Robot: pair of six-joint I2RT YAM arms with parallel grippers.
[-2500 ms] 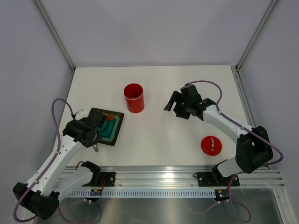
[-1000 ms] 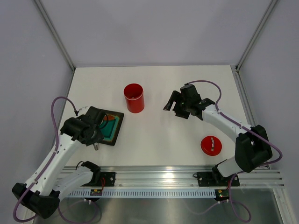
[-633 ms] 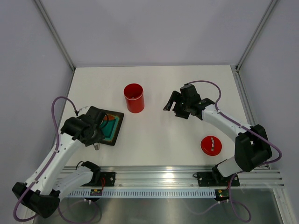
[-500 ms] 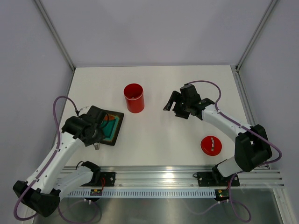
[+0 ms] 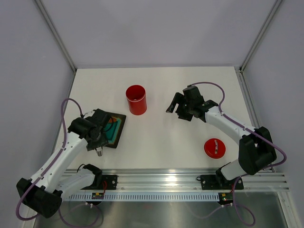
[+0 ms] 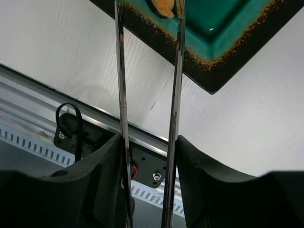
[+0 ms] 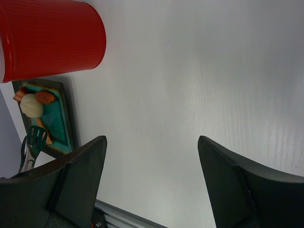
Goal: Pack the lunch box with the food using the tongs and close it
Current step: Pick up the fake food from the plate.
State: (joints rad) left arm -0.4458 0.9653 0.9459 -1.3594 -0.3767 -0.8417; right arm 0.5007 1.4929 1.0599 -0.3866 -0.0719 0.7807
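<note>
The red lunch box (image 5: 136, 99) stands open at the back of the table; the right wrist view shows its ribbed wall (image 7: 47, 38). Its red lid (image 5: 214, 148) lies apart at the front right. My left gripper (image 6: 149, 142) holds the tongs (image 6: 122, 95), whose two strips press against both fingers and reach over the tray. An orange piece of food (image 6: 164, 7) lies between the tong tips. A cream ball (image 7: 31, 104) and orange pieces sit on the tray. My right gripper (image 7: 152, 142) hovers open and empty, right of the lunch box.
The black square tray with the teal mat (image 5: 118, 134) lies at the front left under the left gripper (image 5: 96, 133). The metal rail (image 5: 166, 178) with the arm bases runs along the near edge. Grey walls enclose the table.
The left arm has shifted a little right and toward the near edge over the tray, and the tong strips have spread wider. The right arm has not moved.
</note>
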